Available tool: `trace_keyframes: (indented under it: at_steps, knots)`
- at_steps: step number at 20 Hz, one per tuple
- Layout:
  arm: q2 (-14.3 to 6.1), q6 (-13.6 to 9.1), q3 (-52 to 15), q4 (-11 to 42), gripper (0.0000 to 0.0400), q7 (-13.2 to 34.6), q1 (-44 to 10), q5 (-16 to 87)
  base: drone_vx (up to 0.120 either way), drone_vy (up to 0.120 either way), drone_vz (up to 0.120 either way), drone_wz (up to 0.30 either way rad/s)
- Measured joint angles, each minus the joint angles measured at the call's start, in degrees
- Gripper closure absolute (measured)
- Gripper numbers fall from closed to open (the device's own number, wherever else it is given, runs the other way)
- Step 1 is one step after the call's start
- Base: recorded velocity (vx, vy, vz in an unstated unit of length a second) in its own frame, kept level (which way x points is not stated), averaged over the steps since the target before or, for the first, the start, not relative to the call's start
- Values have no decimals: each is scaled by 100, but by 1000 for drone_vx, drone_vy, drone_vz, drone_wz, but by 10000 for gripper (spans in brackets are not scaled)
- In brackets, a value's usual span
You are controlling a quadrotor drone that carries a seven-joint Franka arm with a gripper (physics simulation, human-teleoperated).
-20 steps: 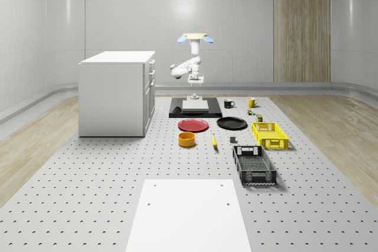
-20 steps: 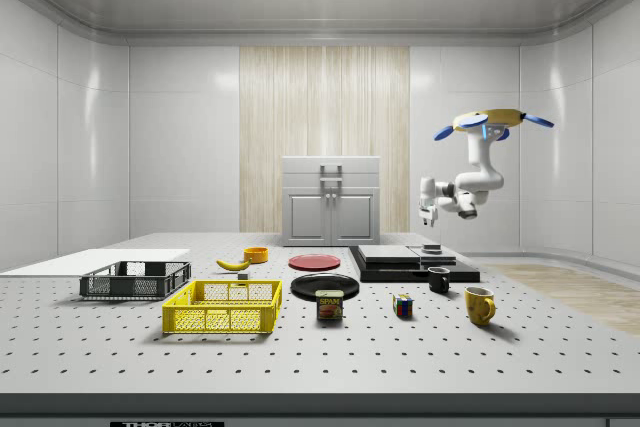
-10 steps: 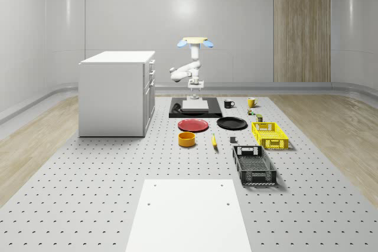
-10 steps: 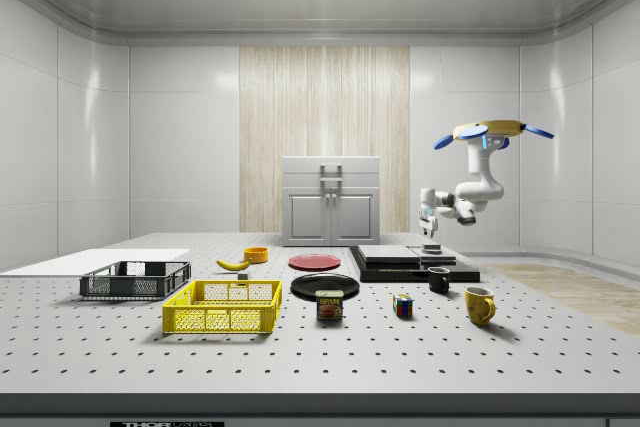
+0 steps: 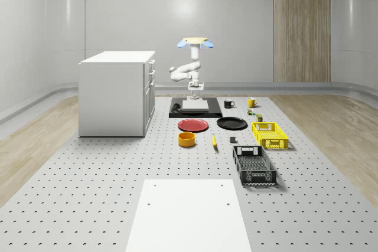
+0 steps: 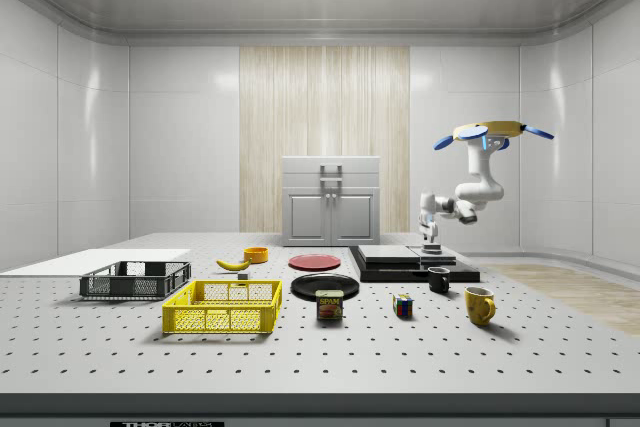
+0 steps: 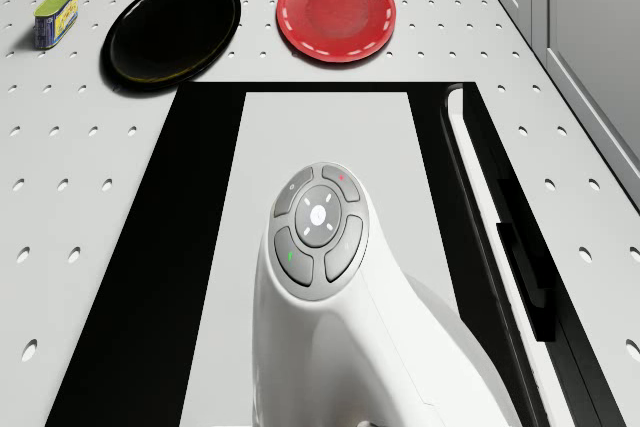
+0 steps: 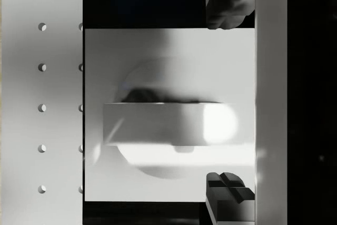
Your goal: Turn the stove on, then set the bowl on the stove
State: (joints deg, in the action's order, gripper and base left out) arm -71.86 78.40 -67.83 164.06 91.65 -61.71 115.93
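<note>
The stove [image 5: 195,108] is a flat black slab with a pale grey plate, at the far end of the table. The drone [image 5: 195,42] hovers above the stove's far side, arm bent downward. My gripper [image 5: 194,94] points straight down just over the stove [image 6: 412,260] and stands open [image 6: 430,241]. In the wrist view the gripper [image 8: 230,104] has its fingertips [image 8: 230,3] wide apart on either side of a pale raised bar [image 8: 174,124] on a round dial. The orange bowl [image 5: 187,139] sits on the table nearer the front, also seen as bowl [image 6: 256,254].
A white cabinet [image 5: 117,92] stands at the whole-scene view's left of the stove. Red plate [image 5: 194,125], black plate [image 5: 231,123], black mug [image 5: 228,104], yellow mug [image 5: 251,102], yellow crate [image 5: 270,134], black crate [image 5: 254,165] and a banana [image 5: 214,141] lie around.
The drone has sunk lower over the stove and the arm has brought the gripper down from well above to just over the stove's top.
</note>
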Motion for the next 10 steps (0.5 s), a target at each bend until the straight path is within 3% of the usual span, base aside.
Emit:
trace_keyframes:
  at_steps: [10]
  knots:
    - [-261, 434, 421, -164, 0, -86, 9, 348, 0, 0, 0, 0]
